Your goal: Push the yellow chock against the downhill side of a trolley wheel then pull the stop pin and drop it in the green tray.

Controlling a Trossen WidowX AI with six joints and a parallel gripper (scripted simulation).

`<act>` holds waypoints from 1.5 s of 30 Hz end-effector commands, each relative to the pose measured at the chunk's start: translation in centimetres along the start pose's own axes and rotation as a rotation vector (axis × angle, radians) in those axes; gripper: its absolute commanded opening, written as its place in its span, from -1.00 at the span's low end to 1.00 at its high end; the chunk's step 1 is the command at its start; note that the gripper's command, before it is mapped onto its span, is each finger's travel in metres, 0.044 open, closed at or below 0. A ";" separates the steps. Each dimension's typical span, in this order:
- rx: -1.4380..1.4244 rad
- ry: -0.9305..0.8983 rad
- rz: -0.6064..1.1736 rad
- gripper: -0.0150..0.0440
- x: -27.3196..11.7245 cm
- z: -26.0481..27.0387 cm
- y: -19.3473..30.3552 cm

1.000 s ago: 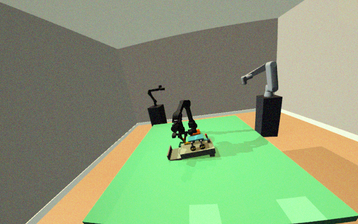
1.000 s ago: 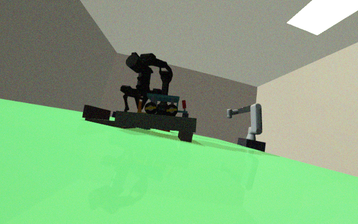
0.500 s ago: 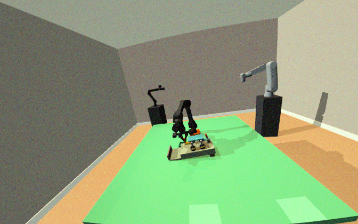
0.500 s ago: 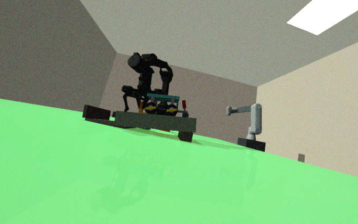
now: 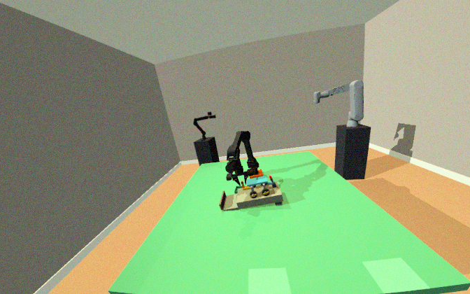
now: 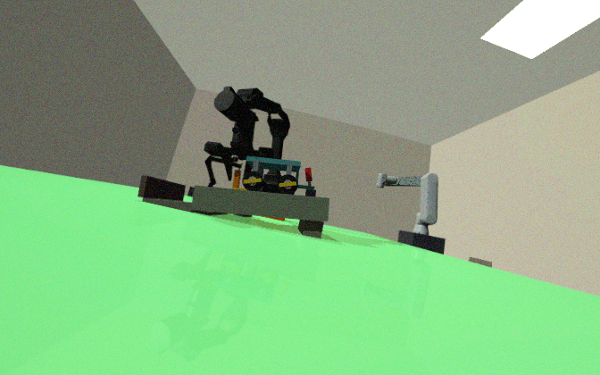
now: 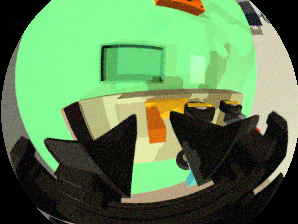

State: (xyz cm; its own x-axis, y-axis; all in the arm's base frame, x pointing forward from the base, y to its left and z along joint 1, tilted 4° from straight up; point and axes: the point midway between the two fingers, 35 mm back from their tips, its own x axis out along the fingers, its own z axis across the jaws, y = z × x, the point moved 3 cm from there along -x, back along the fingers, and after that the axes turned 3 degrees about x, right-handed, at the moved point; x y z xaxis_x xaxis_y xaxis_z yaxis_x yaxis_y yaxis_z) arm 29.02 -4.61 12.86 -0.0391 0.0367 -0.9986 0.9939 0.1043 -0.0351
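Trolley (image 5: 257,180) (image 6: 272,162) (image 7: 200,111) stands on the ramp (image 5: 259,200) (image 6: 255,202) (image 7: 105,107), its red-headed stop pin (image 5: 271,178) (image 6: 308,174) (image 7: 258,130) at the uphill end. The yellow chock (image 5: 243,185) (image 6: 237,179) (image 7: 156,122) sits just downhill of the wheels; contact is unclear. The jaws are released, part-open near its orange handle. The green tray (image 5: 236,189) (image 6: 191,190) (image 7: 163,62) rests on the counter (image 5: 266,233) (image 6: 246,288) (image 7: 50,65).

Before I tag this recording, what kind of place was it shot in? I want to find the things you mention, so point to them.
Probably a robotics lab or test room: a pale robot arm (image 5: 356,100) (image 6: 428,200) stands on a dark pedestal (image 5: 352,153) (image 6: 414,239), another black arm (image 5: 199,126) stands farther back, and a ramp (image 5: 259,200) (image 6: 255,202) sits on the green table (image 5: 266,237) (image 6: 293,297).
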 end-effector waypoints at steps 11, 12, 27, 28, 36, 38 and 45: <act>-0.003 0.004 0.011 0.15 -4.6 0.1 0.0; -0.003 0.004 0.011 0.15 -5.0 0.1 0.0; -0.228 -0.005 0.038 0.15 -5.5 -1.0 0.1; -0.289 0.001 0.051 0.15 -5.7 -1.8 0.4; -0.809 0.035 0.121 0.15 -6.9 -7.9 1.9; -0.935 0.052 0.129 0.15 -7.1 -9.5 2.2; -1.410 0.128 0.155 0.15 -7.8 -15.5 2.8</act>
State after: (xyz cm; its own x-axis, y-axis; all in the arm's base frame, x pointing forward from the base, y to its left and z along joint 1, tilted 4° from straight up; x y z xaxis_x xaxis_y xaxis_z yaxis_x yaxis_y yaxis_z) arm 30.68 8.24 20.97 0.0105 0.1903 -0.9817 0.2467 0.9509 0.1870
